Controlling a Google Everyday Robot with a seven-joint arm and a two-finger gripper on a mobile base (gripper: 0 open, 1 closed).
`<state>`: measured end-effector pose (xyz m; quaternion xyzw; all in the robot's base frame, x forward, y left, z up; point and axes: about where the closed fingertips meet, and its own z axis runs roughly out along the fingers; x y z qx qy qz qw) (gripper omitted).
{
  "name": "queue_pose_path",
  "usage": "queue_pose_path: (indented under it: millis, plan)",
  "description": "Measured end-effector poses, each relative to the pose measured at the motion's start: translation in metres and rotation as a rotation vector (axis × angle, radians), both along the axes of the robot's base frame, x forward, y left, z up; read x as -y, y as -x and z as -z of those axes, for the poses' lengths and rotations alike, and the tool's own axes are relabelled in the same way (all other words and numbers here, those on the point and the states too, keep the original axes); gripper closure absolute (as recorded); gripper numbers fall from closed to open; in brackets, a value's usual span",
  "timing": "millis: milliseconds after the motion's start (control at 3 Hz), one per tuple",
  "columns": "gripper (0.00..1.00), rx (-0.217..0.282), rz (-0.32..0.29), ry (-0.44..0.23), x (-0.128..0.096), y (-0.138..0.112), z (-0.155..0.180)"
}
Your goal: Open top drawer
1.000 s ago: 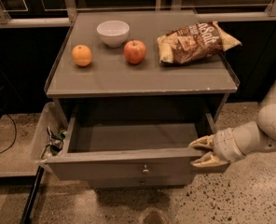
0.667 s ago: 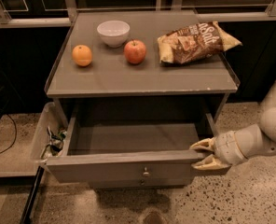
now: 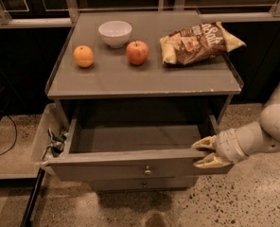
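Observation:
The top drawer [image 3: 130, 138] of the grey cabinet stands pulled far out, its plain grey inside bare. Its front [image 3: 107, 167] carries a small round knob [image 3: 147, 170] at the centre. My gripper [image 3: 202, 153] is at the drawer's right front corner, with one beige finger [image 3: 205, 143] above the front's top edge and the other [image 3: 209, 161] below it, beside the front's right end. The white arm [image 3: 267, 131] reaches in from the right.
On the cabinet top [image 3: 144, 79] sit a white bowl [image 3: 115, 33], an orange [image 3: 83, 56], a red apple [image 3: 137, 52] and a chip bag [image 3: 199, 43]. A lower drawer front with a knob [image 3: 143, 184] shows below. A light bin [image 3: 48, 138] stands at the left.
The drawer has stayed where it was, and my gripper is opening at its right front corner.

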<state>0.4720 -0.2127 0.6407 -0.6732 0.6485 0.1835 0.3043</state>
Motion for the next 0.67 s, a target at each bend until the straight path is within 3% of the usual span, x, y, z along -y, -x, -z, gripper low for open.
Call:
queue_pose_path:
  millis: [333,667]
  plan:
    - [0.27,-0.022,-0.038,-0.008,-0.009,-0.005,0.0]
    - [0.48,-0.039,-0.1,-0.028,-0.018,0.005,-0.003]
